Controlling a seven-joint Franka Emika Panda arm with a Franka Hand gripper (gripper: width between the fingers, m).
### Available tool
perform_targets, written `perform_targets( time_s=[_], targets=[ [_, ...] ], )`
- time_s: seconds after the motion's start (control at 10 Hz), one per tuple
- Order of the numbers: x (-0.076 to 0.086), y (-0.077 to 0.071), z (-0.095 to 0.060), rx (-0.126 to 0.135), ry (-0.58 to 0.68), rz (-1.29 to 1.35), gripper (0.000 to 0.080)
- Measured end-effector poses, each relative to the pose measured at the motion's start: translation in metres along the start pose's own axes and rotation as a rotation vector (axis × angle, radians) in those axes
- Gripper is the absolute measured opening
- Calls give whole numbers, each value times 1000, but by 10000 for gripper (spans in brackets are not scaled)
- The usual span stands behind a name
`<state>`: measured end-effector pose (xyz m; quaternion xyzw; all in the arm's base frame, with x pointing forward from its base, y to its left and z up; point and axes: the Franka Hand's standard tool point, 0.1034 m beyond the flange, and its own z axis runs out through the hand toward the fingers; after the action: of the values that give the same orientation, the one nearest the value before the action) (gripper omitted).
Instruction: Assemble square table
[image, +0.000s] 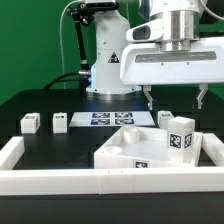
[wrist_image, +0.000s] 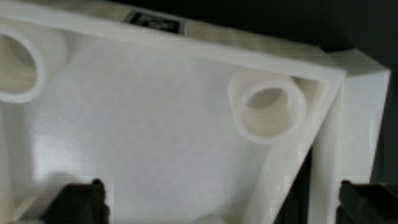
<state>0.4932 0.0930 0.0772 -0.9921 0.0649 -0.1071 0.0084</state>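
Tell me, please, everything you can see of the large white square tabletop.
The square tabletop is a white, plastic-looking slab lying flat on the black table, just behind the low white wall. Whether it touches that wall I cannot tell. Its upper face is smooth, with raised corners holding round sockets. Black-and-white tags mark its sides. The open gripper hangs above it without touching.

You have a white slab (image: 128, 150), white legs (image: 60, 122) with black-and-white tags (image: 181, 141), and a black worktop (image: 45, 103).
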Motion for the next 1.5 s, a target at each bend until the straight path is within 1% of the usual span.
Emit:
perform_targets(
  time_s=[0.1, 0.2, 0.4, 0.8, 0.9, 1.2, 1.3, 1.4, 1.5],
  targets=[
    [-15, 0, -1, 0, 2, -11, 649],
    [-26, -1, -1, 1, -8, -18, 649],
    [-35, 1, 0, -2, -14, -23, 649],
    [-61, 5, 2, -11, -46, -36, 649],
    [-64, 6, 3, -13, -52, -38, 649],
    [-64, 7, 3, -14, -67, -45, 649],
    [-65, 12, 3, -14, -85, -61, 649],
    [-70, 13, 0, -9, -224, -50, 649],
    [-68, 12, -3, -7, -282, -40, 649]
  ],
)
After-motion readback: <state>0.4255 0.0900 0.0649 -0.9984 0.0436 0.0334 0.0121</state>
